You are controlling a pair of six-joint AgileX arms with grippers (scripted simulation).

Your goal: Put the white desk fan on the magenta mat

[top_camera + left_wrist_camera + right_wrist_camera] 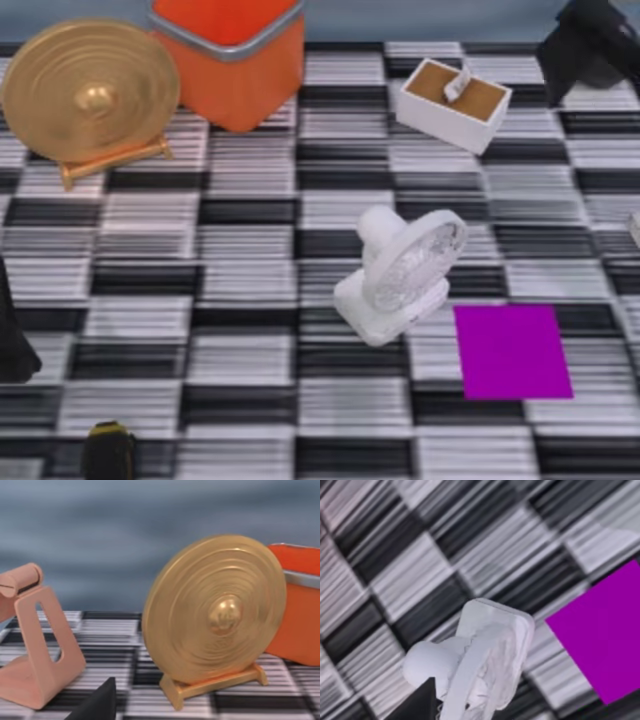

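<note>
Standing fan point(400, 275) just left of mat point(512, 351), apart

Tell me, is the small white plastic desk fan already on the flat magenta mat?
No. The white desk fan stands on the checkered table, left of the magenta mat, not touching it.

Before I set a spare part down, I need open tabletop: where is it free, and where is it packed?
Free: the wide stretch on the table's left, between the gold disc and the white desk fan, and the near edge below the fan. The magenta mat lies bare, but it's the fan's target. Crowded: the far edge, with disc, orange bin and white open box.
</note>
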